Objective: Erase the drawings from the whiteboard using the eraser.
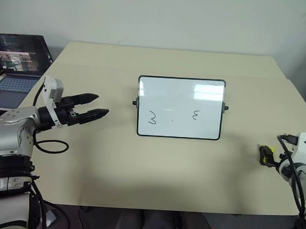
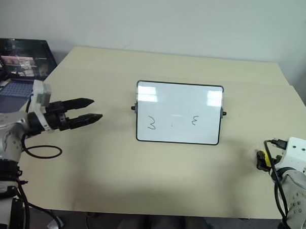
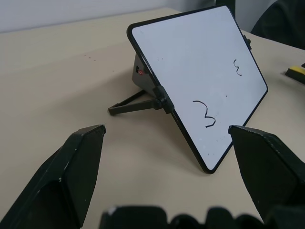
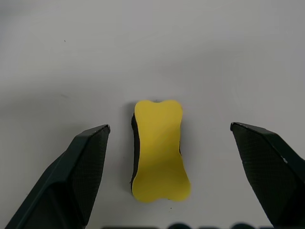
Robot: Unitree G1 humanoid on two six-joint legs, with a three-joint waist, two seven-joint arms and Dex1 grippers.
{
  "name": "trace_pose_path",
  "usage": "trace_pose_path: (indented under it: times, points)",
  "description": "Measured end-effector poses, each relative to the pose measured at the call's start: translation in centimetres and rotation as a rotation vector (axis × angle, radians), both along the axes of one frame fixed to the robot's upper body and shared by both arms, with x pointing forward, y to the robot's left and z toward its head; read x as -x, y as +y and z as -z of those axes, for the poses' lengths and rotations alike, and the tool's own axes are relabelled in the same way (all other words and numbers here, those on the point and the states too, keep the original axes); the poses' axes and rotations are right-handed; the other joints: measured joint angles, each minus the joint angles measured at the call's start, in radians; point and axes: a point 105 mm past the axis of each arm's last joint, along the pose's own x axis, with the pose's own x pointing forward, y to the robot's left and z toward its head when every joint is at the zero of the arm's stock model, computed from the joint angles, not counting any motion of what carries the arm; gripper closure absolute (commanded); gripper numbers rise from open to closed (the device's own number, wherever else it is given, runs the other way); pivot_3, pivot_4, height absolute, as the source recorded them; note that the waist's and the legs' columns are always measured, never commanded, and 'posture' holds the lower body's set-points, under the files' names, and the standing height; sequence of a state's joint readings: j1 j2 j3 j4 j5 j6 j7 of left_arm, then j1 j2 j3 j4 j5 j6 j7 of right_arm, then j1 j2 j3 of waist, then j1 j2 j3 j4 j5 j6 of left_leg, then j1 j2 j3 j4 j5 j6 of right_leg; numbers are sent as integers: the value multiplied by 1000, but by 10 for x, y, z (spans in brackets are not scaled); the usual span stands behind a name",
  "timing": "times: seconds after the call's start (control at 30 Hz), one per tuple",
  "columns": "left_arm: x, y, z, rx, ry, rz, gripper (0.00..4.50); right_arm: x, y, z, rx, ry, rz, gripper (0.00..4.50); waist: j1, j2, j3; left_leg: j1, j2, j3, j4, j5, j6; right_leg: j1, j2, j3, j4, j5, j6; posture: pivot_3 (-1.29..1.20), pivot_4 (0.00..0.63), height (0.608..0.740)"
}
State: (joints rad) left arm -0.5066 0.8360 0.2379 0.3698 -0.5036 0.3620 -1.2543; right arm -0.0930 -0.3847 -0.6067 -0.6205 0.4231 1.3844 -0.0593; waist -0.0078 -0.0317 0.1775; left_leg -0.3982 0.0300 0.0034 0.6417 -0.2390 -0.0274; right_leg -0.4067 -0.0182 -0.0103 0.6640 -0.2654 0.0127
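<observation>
The whiteboard (image 1: 182, 95) stands tilted on its stand in the middle of the table. The drawings are on its lower half: a "3" (image 1: 153, 118), a reversed "3" (image 1: 195, 115) and a tiny dot (image 1: 172, 120) between them. My left gripper (image 1: 97, 106) hovers open to the board's left, pointing at it, with nothing between its fingers (image 3: 71, 171). The yellow eraser (image 4: 159, 150) lies flat on the table near the right edge. My right gripper (image 4: 169, 127) is open just above it, one finger (image 4: 76, 176) on each side, not touching it.
An open laptop (image 1: 18, 58) sits off the table's back left corner. A black cable loop (image 1: 52, 146) lies by my left arm. The board's folding stand (image 3: 128, 102) sticks out behind it. The table's front edge (image 1: 164, 209) is close.
</observation>
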Motion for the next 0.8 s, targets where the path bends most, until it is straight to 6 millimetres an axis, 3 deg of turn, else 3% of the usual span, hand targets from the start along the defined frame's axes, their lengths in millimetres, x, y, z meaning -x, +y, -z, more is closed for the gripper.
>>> trace_pose_path:
  times: [0.6,0.8]
  points:
    - [0,2,5,-5,-3,-18,0,-8,-1,10,-6,51,-4,45,0,0,0,0,0,0,0,0,0,0,0,0,0,0,0,0,150,740]
    - [0,2,6,-5,-2,-24,0,-11,2,17,-15,68,-20,2005,0,0,0,0,0,0,0,0,0,0,0,0,0,0,0,0,150,740]
